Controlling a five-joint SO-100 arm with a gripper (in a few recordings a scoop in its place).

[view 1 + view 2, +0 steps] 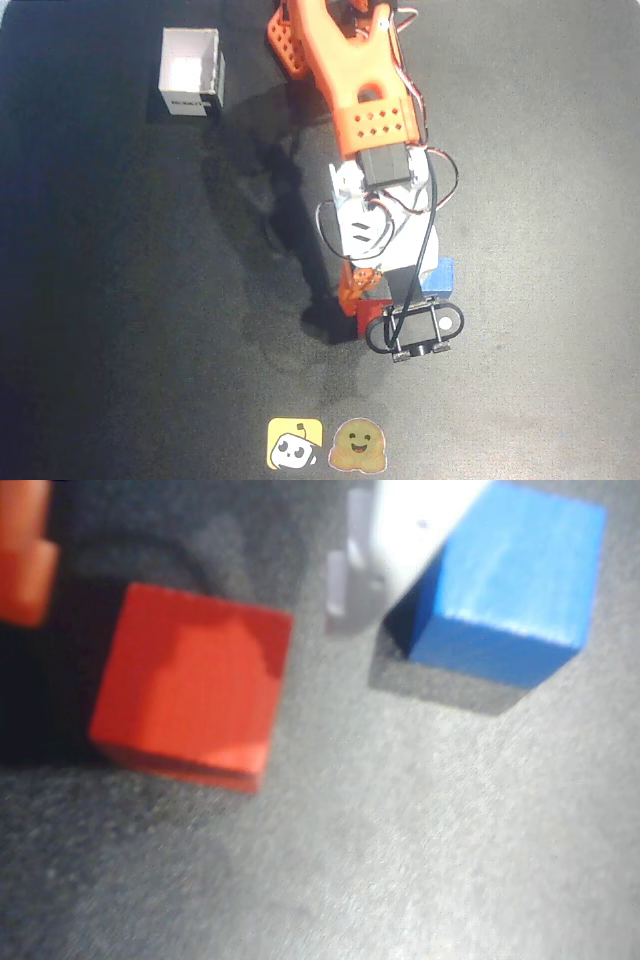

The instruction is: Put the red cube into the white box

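While flat on one face, the red cube point(190, 685) sits slightly turned.

Arm hides most of blue cube point(441, 272); wrist view blurred.

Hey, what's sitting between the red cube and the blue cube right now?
In the wrist view, the tool's white finger reaches down between the red cube and the blue cube; below its tip there is bare dark table.
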